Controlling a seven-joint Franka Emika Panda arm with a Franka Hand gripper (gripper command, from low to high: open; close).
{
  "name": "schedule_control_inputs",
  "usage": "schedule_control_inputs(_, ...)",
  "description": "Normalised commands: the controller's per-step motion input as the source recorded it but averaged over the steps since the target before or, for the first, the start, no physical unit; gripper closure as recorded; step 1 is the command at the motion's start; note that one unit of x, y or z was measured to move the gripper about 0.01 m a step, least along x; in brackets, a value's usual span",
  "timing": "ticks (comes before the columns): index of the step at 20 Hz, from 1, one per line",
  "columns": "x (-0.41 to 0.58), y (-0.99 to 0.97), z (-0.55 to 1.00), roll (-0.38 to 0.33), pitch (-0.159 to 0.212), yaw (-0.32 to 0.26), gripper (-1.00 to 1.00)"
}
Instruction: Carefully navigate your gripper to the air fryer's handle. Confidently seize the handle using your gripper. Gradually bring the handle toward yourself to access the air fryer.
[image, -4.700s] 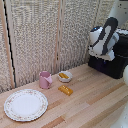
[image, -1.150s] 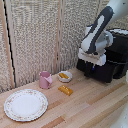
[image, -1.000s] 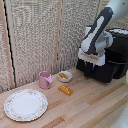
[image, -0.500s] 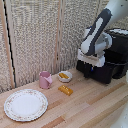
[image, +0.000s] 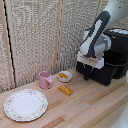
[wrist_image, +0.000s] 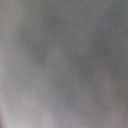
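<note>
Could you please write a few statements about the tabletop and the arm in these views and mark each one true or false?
1. The gripper is at the front of the air fryer. True.
2. The pink mug stands on the plate. False: it stands on the wooden table behind the plate.
3. The small bowl sits between the mug and the air fryer. True.
4. The wrist view shows the handle sharply. False: it is a grey blur.
5. The plate holds food. False: it is empty.
</note>
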Motion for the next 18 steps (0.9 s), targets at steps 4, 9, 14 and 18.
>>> schedule_control_inputs(4, 0.149, 0.02, -0.14, 0.0, -0.012, 0.0, 1.0)
schedule_control_inputs(9, 0.095, 0.07, 0.09, -0.001, 0.0, -0.013, -1.0)
schedule_control_inputs(14, 0.081, 0.04, 0.74, -0.017, 0.014, -0.034, -1.0)
schedule_control_inputs(18, 0.075, 0.03, 0.73, -0.023, 0.087, -0.029, -1.0)
